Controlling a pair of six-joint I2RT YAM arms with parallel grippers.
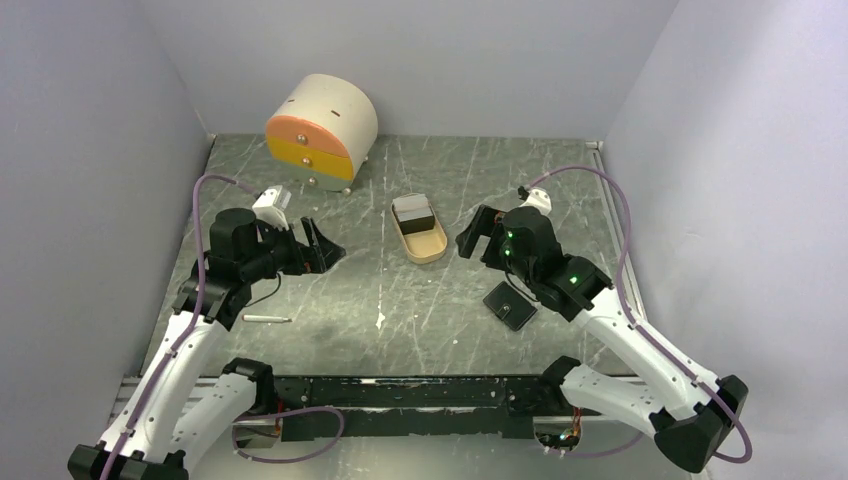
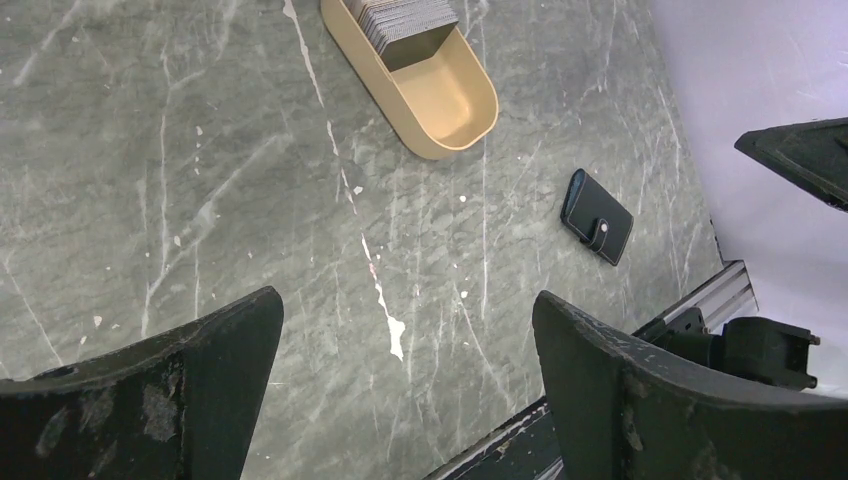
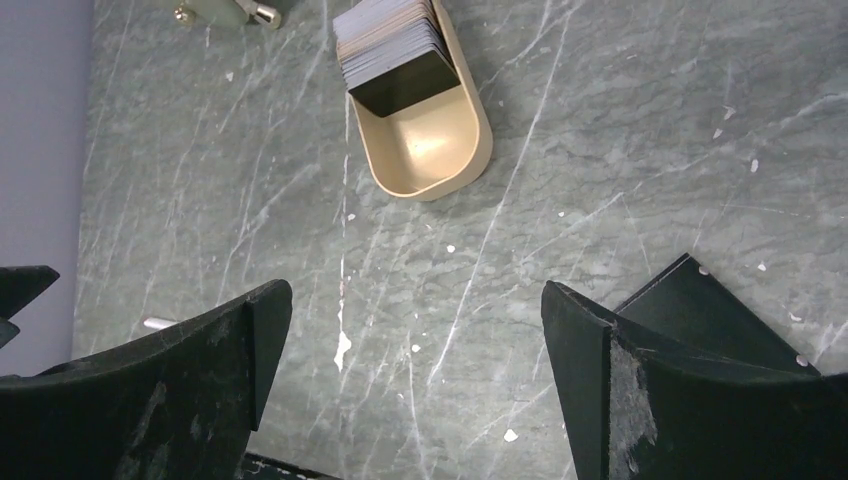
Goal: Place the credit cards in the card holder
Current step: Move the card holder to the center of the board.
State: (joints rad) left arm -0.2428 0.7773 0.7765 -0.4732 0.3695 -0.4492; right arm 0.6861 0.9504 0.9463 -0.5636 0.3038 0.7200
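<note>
The right tool (image 3: 414,295) hangs above the table (image 3: 620,140), fingers spread wide. Far centre: a tan tray (image 3: 430,150) with stacked cards (image 3: 390,45) in its far end. Near right: the black card holder (image 3: 690,305), partly hidden by one finger.

Plain pale grey walls (image 1: 100,150), scratched grey-green marble tabletop (image 1: 420,300), even light

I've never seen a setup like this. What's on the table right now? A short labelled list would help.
cards: stacked in the far end of the tray
tray: tan, oval, mid-table; near end bare
card holder: black, closed, lying flat on the right side
left hand: open, holding nothing
right hand: open, holding nothing
drawer box: orange and yellow, back left
white stick: small, lying on the left side
</note>
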